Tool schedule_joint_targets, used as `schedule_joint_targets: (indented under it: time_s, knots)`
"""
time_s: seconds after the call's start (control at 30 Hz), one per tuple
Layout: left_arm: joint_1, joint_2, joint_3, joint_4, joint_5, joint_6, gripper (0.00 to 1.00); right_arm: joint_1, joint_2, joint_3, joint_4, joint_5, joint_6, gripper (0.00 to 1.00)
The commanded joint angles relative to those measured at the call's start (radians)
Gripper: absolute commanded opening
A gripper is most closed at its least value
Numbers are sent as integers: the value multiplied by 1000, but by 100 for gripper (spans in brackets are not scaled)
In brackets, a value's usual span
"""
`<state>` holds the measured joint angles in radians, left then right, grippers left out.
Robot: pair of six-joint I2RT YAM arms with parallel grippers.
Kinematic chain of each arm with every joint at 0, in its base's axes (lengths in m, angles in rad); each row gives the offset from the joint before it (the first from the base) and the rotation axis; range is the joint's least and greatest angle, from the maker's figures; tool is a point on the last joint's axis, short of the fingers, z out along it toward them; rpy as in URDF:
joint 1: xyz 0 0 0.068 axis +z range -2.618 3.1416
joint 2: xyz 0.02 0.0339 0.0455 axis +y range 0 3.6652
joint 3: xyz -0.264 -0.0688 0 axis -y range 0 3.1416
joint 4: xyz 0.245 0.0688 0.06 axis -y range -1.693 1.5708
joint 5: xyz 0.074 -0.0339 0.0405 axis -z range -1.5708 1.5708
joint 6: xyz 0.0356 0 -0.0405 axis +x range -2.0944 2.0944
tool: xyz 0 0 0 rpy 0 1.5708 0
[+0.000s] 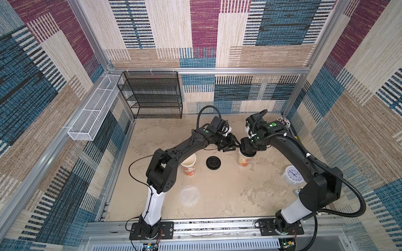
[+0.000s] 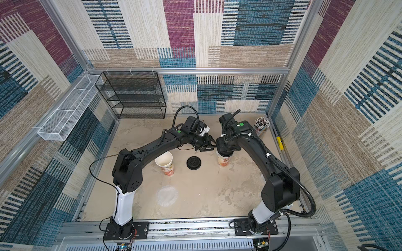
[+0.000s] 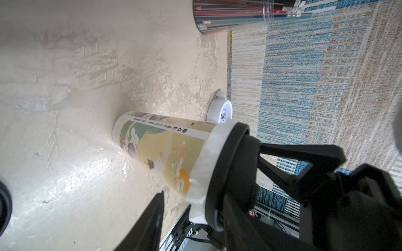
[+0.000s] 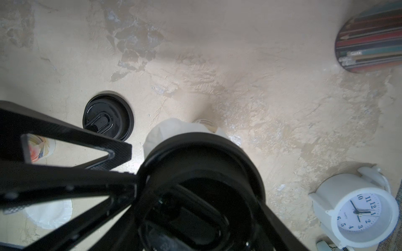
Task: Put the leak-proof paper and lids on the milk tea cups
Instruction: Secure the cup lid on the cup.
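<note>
Milk tea cup [image 3: 165, 150] bears unreadably small black print.

The left arm [image 1: 180, 145] and the right arm [image 1: 289, 150] are matte black with rounded, boxy joint housings. Each has a glossy white lower link [image 1: 153, 204] above a black base plate [image 1: 167, 228] fixed with silver screws. A round green dot [image 1: 207, 131] marks each wrist. A thin black cable [image 1: 129, 168] loops beside the left arm. A thick ribbed black conduit [image 1: 356, 191], held by white zip ties [image 1: 307, 155], runs along the right. The fingers [image 4: 117, 153] are black open triangular frames with a woven texture.
</note>
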<state>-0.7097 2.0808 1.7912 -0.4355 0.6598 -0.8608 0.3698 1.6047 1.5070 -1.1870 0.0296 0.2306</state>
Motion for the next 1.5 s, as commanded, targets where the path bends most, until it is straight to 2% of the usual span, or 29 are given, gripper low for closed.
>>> schedule_joint_targets:
  time_s: [0.0,0.4,0.7,0.93,1.07,1.23,1.47]
  knots:
    - [-6,10,3,-48,11,12,42,0,24,-24,-100,-62,13,72]
    - [-25,25,-63,-121,-8,40,39,1,10,-48,-73,-63,22,72]
    - [36,-39,31,-75,-44,43,47,0,-20,-90,-44,-68,20,73]
    - [49,-38,72,0,41,12,61,0,-22,-96,-43,-72,16,73]
    - [38,7,114,-60,112,60,69,0,-21,-96,-42,-74,15,73]
    - [32,44,129,-58,183,65,75,0,-21,-102,-37,-82,14,73]
    - [27,108,181,-77,281,106,77,0,-18,-106,-29,-91,13,74]
